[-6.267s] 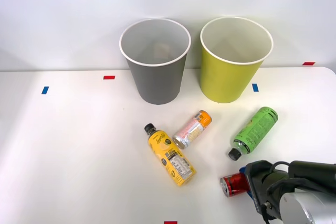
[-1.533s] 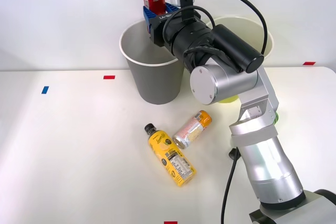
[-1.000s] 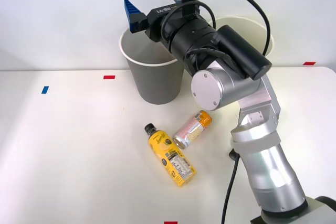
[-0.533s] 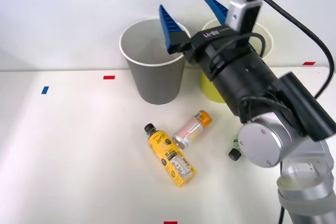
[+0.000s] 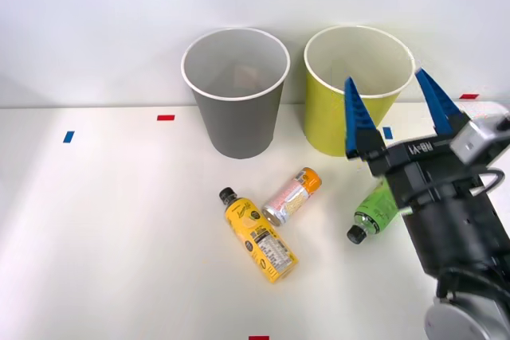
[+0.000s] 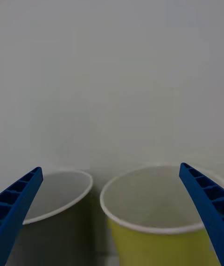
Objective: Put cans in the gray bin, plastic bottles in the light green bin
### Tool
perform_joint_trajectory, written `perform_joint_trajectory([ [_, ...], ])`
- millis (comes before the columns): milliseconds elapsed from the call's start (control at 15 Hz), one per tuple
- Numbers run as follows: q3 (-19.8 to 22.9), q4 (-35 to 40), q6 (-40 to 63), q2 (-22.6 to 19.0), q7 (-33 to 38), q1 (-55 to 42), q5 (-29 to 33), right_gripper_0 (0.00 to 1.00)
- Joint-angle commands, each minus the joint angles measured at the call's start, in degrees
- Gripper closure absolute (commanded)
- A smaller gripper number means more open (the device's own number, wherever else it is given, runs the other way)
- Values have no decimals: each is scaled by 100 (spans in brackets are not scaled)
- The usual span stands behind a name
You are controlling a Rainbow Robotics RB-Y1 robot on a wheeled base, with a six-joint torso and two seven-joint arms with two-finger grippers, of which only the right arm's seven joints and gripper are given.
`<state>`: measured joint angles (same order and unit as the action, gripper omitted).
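My right gripper [image 5: 384, 76] stands open and holds nothing, raised at the table's right, in front of the light green bin [image 5: 344, 121]. The gray bin [image 5: 237, 121] stands left of that bin. In the wrist view the blue fingers [image 6: 17, 205] frame both rims, the gray bin [image 6: 56, 201] and the light green bin [image 6: 158, 245]. On the table lie a pale pink can [image 5: 292, 196], a yellow plastic bottle [image 5: 259, 235] with a black cap, and a green plastic bottle [image 5: 373, 211] partly hidden behind my wrist.
Small tape marks dot the white table: red [image 5: 165, 117], blue [image 5: 68, 136], blue [image 5: 387, 132], red [image 5: 468, 95], and red [image 5: 258, 338] at the front edge. A plain pale wall rises behind the bins.
The gripper held a red can above the gray bin, opened and let it go there, then swung right and down, away from the bins, to the table's right side.
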<state>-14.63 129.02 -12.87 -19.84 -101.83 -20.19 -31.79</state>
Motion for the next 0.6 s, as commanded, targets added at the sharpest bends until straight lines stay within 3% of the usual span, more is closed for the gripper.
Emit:
perform_joint_trajectory([
  [67,39,9,-893,-64,14,-1110,-47,0],
  [600,294,9,-1104,507,32,-2534,138,0],
])
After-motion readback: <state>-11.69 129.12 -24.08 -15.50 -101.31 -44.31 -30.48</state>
